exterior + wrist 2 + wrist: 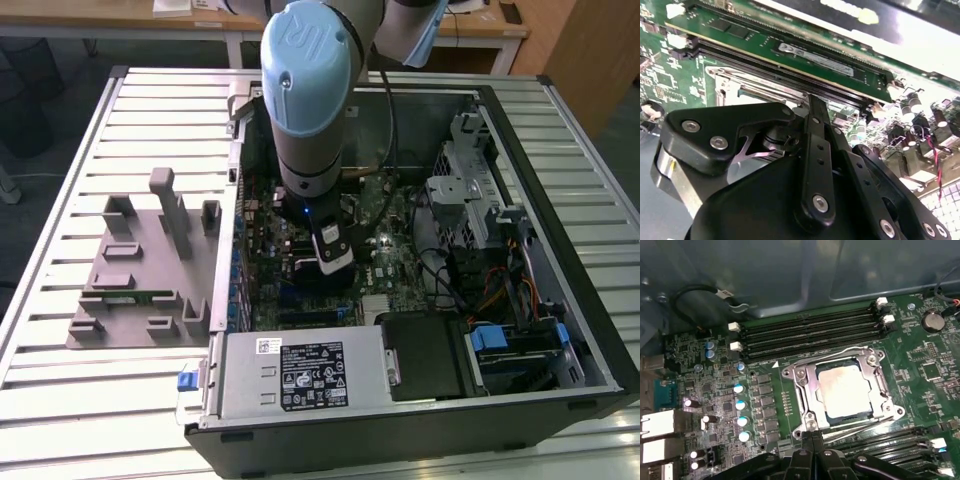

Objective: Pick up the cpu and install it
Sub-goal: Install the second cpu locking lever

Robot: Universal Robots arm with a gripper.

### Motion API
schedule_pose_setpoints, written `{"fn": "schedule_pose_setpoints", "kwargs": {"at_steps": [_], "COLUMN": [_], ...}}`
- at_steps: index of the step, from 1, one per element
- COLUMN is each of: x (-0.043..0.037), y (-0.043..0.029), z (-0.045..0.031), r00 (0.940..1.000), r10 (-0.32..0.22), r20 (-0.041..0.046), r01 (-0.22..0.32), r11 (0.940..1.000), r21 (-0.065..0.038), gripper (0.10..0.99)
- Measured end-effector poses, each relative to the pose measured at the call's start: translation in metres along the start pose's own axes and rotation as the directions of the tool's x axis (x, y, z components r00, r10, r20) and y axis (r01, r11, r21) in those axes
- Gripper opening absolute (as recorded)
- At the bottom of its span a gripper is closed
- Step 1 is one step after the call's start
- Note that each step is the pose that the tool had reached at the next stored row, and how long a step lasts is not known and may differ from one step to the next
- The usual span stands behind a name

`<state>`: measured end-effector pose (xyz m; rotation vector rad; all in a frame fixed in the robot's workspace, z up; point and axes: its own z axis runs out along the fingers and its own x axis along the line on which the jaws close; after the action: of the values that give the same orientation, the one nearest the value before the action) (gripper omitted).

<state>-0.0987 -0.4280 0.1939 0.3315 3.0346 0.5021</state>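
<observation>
The cpu (pixel 844 388), a pale silver square with a dark rim, lies flat in its socket on the green motherboard (pixel 765 390), inside the metal socket frame (pixel 805 390). My gripper (pixel 812 436) is low over the board, and its two black fingers are pressed together with nothing between them. Their tips are at the frame's edge, just beside the cpu, not on it. In the second wrist view the joined fingers (pixel 816 117) point at the socket's metal edge. In the exterior view my gripper (pixel 335 262) reaches down into the open computer case (pixel 560 250).
A green memory stick (pixel 830 60) sits in a slot close to the socket, and black memory slots (pixel 810 332) run beside it. A grey parts fixture (pixel 140 270) stands at the exterior view's left. The power supply (pixel 300 375) and drive cage (pixel 470 190) hem in the board.
</observation>
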Motion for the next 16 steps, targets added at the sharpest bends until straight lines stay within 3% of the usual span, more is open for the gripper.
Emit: {"fn": "schedule_pose_setpoints", "kwargs": {"at_steps": [8, 16], "x": [0.0077, 0.0097], "y": [-0.0035, -0.004], "z": [0.0049, 0.0069], "r00": [1.0, 1.0], "r10": [0.001, 0.001], "r20": [-0.003, -0.003], "r01": [-0.001, -0.001], "r11": [0.9997, 0.9997], "r21": [-0.023, -0.024], "gripper": [0.106, 0.106]}}
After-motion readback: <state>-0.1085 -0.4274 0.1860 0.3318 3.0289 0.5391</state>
